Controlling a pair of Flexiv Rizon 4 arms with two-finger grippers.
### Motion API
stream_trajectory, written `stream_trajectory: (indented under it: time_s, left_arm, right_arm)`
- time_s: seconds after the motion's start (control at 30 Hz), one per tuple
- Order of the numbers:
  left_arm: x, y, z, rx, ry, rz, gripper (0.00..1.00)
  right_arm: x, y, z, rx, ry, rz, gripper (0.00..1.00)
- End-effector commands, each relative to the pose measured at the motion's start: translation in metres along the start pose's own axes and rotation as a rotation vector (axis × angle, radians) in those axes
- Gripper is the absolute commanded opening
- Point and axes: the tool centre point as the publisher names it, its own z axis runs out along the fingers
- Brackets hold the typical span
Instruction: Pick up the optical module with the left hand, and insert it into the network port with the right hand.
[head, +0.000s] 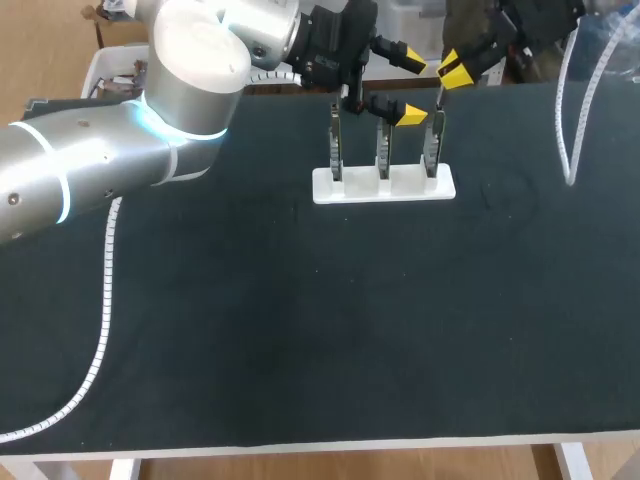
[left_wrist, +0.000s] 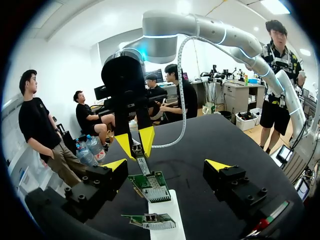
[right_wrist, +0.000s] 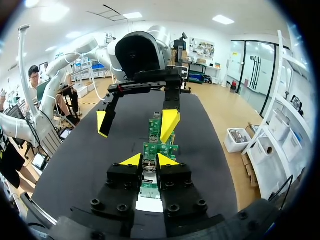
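Most of the job looks done: the right gripper (right_wrist: 150, 161) is clenched on the optical module (left_wrist: 143, 164) atop the right-end board (head: 431, 150) of the white stand (head: 384, 186), its seating probably unfinished, while the left gripper (left_wrist: 166, 167) hangs released around the same board.

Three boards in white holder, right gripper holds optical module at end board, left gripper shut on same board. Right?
No. The left gripper is open: the left wrist view shows its fingers wide apart, pinching nothing. Rest stands: three boards in the white holder, right gripper shut on the optical module at the end board.
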Motion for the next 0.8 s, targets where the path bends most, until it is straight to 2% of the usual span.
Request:
stream_trajectory:
  time_s: [0.03, 0.47, 0.8]
  left_arm:
    - [-0.001, 0.0002, 0.0002, 0.0, 0.004, -0.001, 1.0]
    - [-0.001, 0.0002, 0.0002, 0.0, 0.004, -0.001, 1.0]
    - [-0.001, 0.0002, 0.0002, 0.0, 0.004, -0.001, 1.0]
  right_arm:
    - [0.0016, -0.0078, -0.0012, -0.123, -0.002, 0.002, 0.0]
    - [-0.0037, -0.0056, -0.0048, -0.118, 0.003, -0.014, 0.0]
    - [0.0021, -0.0044, -0.0001, -0.129, 0.002, 0.001, 0.0]
